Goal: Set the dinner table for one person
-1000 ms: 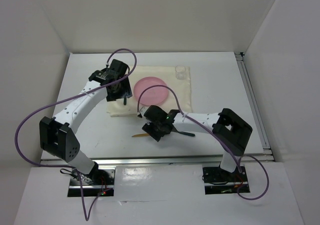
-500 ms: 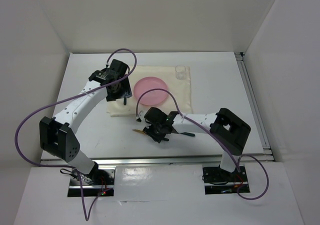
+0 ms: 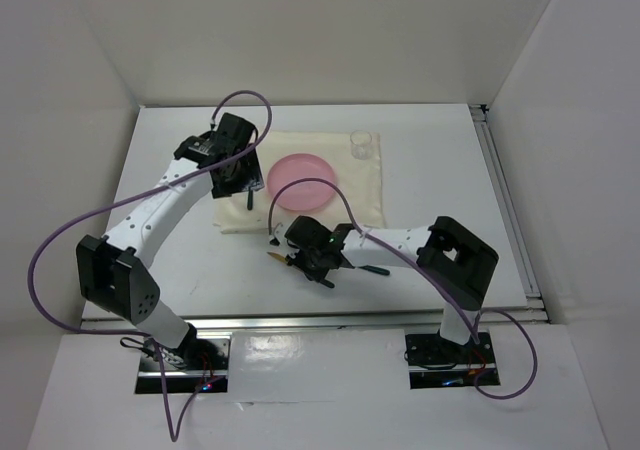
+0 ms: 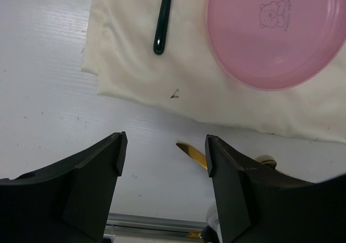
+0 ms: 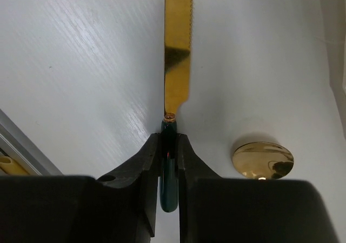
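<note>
**Right arm gripping the knife by its handle**

The right fingers (image 5: pixel 141 167) are pressing together on the dark green handle of a gold knife (image 5: pixel 177 48), clamping it just behind the serrated blade. The blade is pointing away from the wrist, just above the white table (image 3: pixel 430 170) or on it; I cannot tell which. A gold spoon (image 5: pixel 263 160) is lying on the table just beside the knife, apart from it.

The table is stretching out beneath both arms, with metal rails running along its right and near edges. A cream cloth (image 3: pixel 350 195) is lying on its far middle part, carrying a pink plate (image 3: pixel 300 178) and, at the far right corner, a clear glass (image 3: pixel 362 145).

The left fingers (image 4: pixel 102 162) are standing apart, holding nothing, over the cloth's near left corner. A green-handled utensil (image 4: pixel 162 21) is resting on the cloth to the left of the plate.
</note>
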Robot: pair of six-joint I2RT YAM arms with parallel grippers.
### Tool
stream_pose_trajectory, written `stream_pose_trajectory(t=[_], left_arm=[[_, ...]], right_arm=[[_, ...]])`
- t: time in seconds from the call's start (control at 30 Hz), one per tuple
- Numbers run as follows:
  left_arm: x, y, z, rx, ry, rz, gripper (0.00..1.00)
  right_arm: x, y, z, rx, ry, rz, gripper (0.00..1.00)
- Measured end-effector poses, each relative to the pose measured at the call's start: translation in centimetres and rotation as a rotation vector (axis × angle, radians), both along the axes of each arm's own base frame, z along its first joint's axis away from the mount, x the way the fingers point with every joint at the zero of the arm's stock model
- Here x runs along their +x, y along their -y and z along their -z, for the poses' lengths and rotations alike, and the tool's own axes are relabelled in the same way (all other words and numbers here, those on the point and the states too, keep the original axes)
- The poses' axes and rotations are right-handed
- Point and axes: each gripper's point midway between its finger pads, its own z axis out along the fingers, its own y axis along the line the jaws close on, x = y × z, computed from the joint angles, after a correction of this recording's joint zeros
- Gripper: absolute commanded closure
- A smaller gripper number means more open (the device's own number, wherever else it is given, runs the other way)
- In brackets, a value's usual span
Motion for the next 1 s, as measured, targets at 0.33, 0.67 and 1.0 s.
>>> stream_pose_trajectory(t=[0.33, 0.67, 1.0], left_arm=[[1.8, 0.9, -4.7, -0.055, 0.113, 0.009, 0.23], [2.1, 0.9, -8.9, -0.089, 0.193, 0.008, 0.22], [1.7, -0.3, -10.3, -0.097, 0.223, -0.016, 0.22]], right_arm=[[-0.3, 0.2, -3.0, 0.028, 0.034, 0.011, 1.0], [1.3, 2.0, -7.8, 0.108, 0.07, 0.194, 1.0], [12.3, 6.4, -11.9, 0.248, 0.018, 0.705, 1.0]])
